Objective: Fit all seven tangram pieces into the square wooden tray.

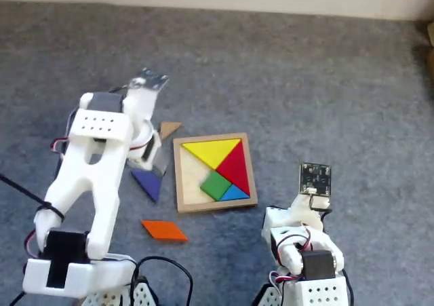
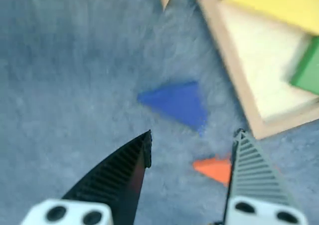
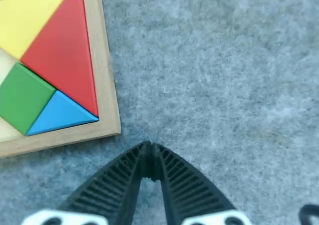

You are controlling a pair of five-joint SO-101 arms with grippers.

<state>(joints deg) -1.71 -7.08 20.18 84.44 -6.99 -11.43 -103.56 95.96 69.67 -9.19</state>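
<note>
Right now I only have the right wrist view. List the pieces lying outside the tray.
Observer: Three lie on the carpet left of the wooden tray: a tan triangle, a dark blue triangle and an orange parallelogram.
Operator: Give me the left gripper's state.
Observer: The left gripper is open and hangs above the carpet, with the dark blue triangle just ahead of it.
Operator: Say where the tray has room.
Observer: It is bare along its left side, below the yellow triangle and beside the green square.
</note>
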